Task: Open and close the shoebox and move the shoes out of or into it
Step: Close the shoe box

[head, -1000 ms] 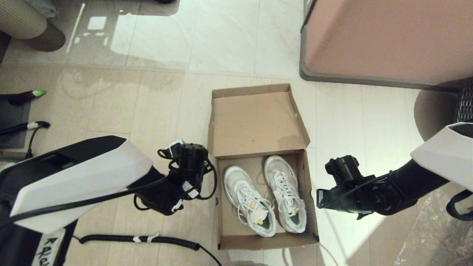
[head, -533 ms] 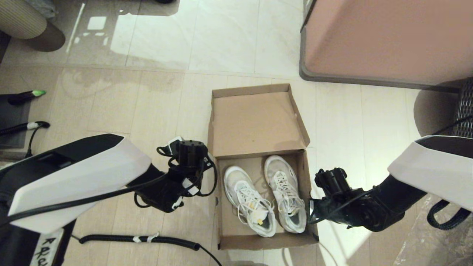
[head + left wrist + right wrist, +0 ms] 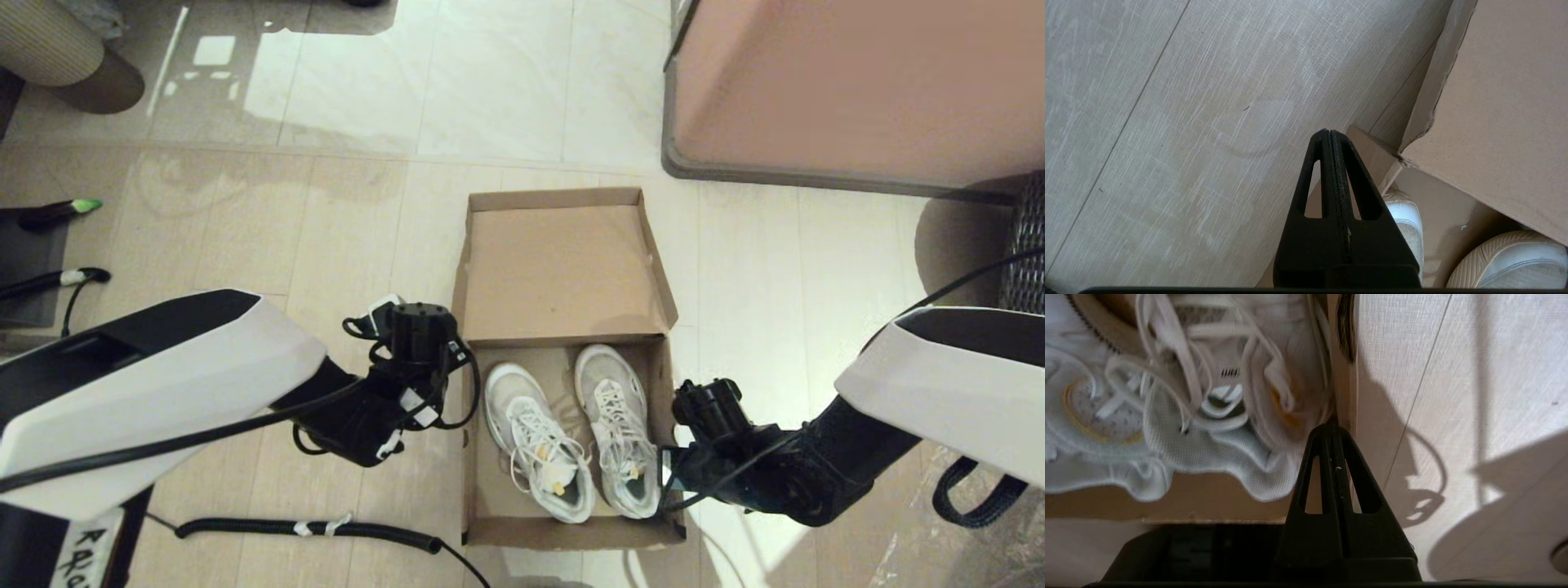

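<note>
right hand (image 3: 1330,428) closed at shoebox (image 3: 563,269) edge; shoes (image 3: 571,437) inside

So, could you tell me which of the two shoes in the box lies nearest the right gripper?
The shoe on the robot's right, against the shoebox wall beside the right gripper. The other shoe lies beside it, toward the left gripper.

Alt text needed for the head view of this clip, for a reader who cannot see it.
An open brown shoebox sits on a tiled floor, lid flipped back, with a pair of white shoes inside. The left gripper hangs beside the box's left wall, and the right gripper is at its right wall.
</note>
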